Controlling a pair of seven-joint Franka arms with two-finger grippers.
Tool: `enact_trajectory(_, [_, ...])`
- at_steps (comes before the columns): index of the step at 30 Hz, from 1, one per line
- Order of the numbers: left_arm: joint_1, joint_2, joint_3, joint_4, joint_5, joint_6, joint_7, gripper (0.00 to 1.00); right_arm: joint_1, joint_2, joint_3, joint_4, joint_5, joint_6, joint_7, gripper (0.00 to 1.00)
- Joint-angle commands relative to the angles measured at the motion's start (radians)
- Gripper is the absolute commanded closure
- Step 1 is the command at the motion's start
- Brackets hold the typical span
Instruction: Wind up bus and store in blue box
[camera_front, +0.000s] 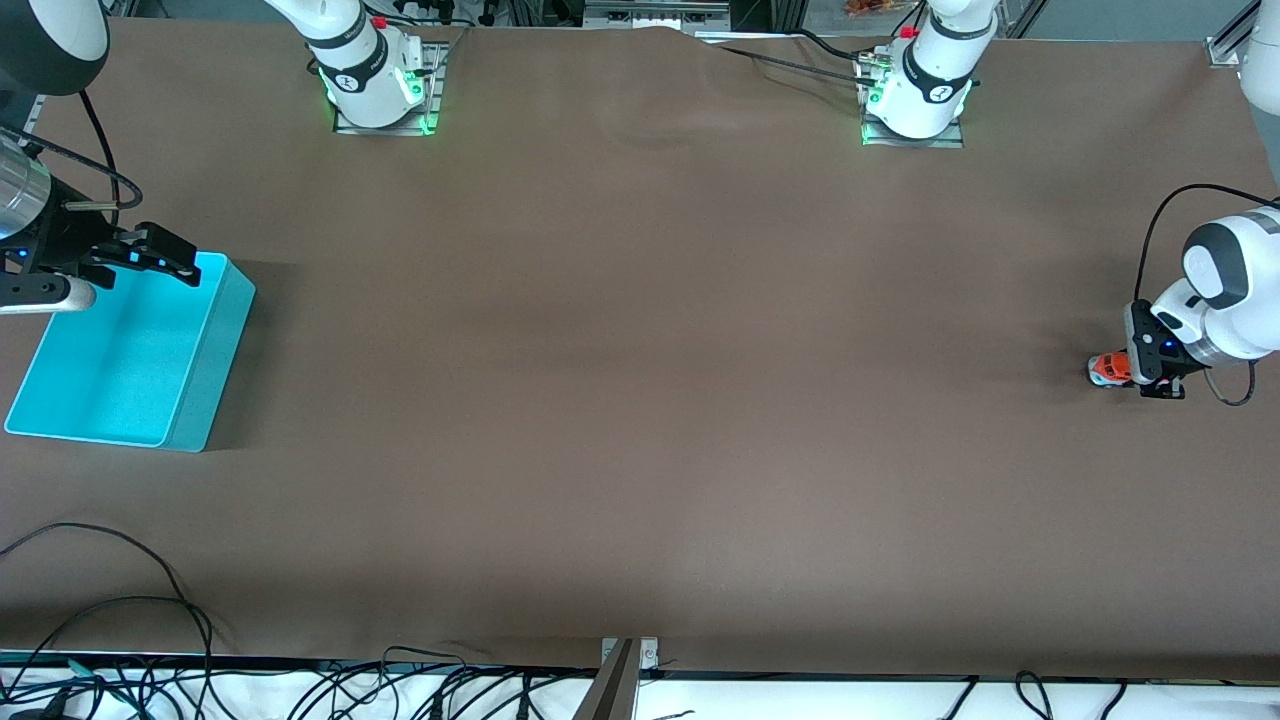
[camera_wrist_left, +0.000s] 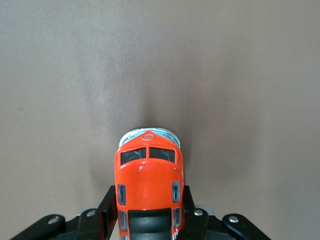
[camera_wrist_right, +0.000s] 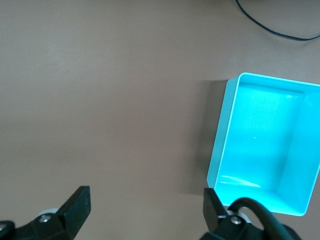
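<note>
While the front view took in the whole brown table (camera_front: 640, 400), the blue box (camera_front: 110, 360) sat at the far left of the frame, toward the right arm's end of the table, resting flat with its open top showing a bare cyan floor. The right gripper (camera_front: 140, 262) hung over the box's upper corner at the left edge of the frame, its two fingers spread wide and holding nothing. In the right wrist view the right gripper's dark fingers (camera_wrist_right: 75, 207) stood well apart at the bottom of the frame, with the box at the right of that frame.

Across the middle of the front view the table ran bare and brown from the box to the other arm.

At the far right of the frame, at mid-height, the left gripper (camera_front: 1130, 372) was clamped on the bus (camera_front: 1108, 369), low at the table surface. In the left wrist view the bus (camera_wrist_left: 149, 185) sat at the bottom centre, nose pointing away from the gripper, a dark finger (camera_wrist_left: 107, 210) pressed against each flank.
</note>
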Motion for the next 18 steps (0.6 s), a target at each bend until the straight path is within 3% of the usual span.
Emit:
enact_trajectory(1, [0.021, 0.086, 0.002, 0.024, 0.046, 0.003, 0.020, 0.91, 0.005, 0.011, -0.001, 0.024, 0.000, -0.008, 0.008, 0.00])
enact_trajectory(3, [0.021, 0.084, 0.002, 0.024, 0.048, 0.003, 0.025, 0.85, 0.005, 0.011, -0.001, 0.024, 0.000, -0.008, 0.008, 0.00])
enact_trajectory(4, [0.022, 0.084, 0.002, 0.024, 0.046, 0.003, 0.026, 0.73, 0.005, 0.011, -0.001, 0.024, 0.000, -0.008, 0.008, 0.00])
enact_trajectory(8, [0.043, 0.078, -0.004, 0.024, 0.048, 0.003, 0.052, 0.00, 0.005, 0.011, -0.001, 0.024, 0.000, -0.008, 0.008, 0.00])
enact_trajectory(18, [0.044, 0.033, -0.024, 0.022, 0.031, -0.018, 0.095, 0.00, 0.003, 0.011, -0.001, 0.024, 0.000, -0.008, 0.008, 0.00])
